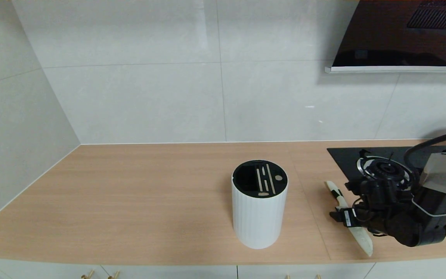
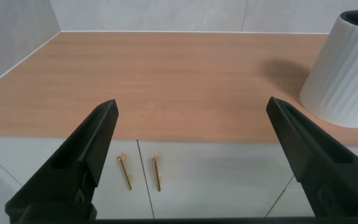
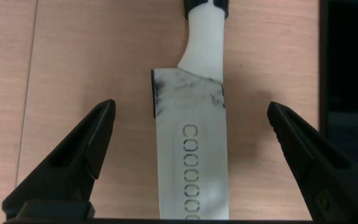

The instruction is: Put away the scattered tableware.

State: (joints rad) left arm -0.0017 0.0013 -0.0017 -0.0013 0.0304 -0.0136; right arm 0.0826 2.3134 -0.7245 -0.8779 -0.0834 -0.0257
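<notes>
Right of the white ribbed cylindrical holder, I have my right gripper spread wide above the flat-lying white-bladed knife, lining up the grasp; next I'd lower and close across it.

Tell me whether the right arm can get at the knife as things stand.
Probably yes: the right gripper hangs open right above the knife on the counter, nothing lying between them.

A wooden table is carrying a white ribbed holder, which is standing upright near its middle. A white knife is lying flat at the holder's 3 o'clock, its handle pointing to 11 o'clock. A black cooktop is sitting at the holder's 2 o'clock, near the handle.
</notes>
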